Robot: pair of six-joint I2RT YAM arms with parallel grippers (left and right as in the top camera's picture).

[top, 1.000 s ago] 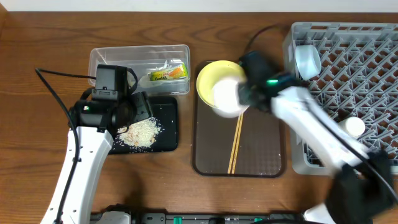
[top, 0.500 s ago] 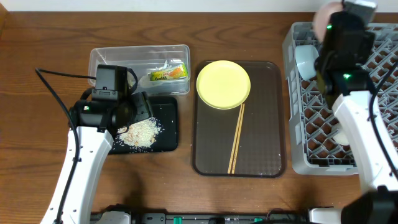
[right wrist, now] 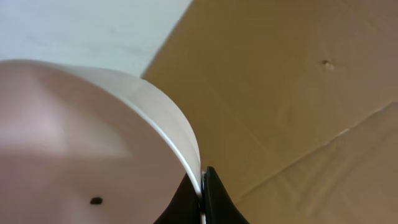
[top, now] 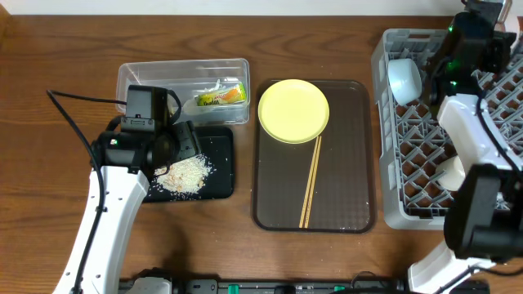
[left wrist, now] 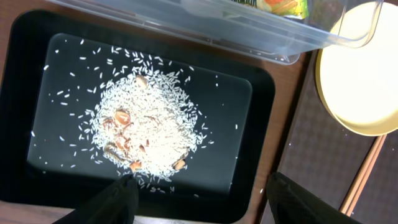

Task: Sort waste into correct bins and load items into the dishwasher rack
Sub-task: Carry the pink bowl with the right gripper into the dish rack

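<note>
My left gripper (top: 185, 144) is open and empty, hovering well above the black tray (top: 222, 139), which holds the rice crumbs (top: 186, 173). In the left wrist view the rice (left wrist: 146, 127) lies just ahead of the open gripper (left wrist: 205, 208). The snack wrapper (top: 221, 95) lies in the clear tub (top: 139, 77). My right gripper (right wrist: 202, 190) is shut on the rim of the white bowl (right wrist: 93, 143), raised at the far edge of the grey rack (top: 482, 122). The yellow plate (top: 293, 110) and the chopsticks (top: 310, 184) lie on the brown tray. Another white bowl (top: 404, 80) and the white cup (top: 451, 171) sit in the rack.
The brown serving tray (top: 343, 196) lies between the bins and the rack. The right arm (top: 470, 122) stretches over the rack's right side. A black cable (top: 73, 122) runs by the left arm. The right wrist view faces cardboard (right wrist: 298, 93) and a white wall.
My right arm has carried the white bowl from above the yellow plate, across to the rack's far edge and upward. The left arm has not moved.
</note>
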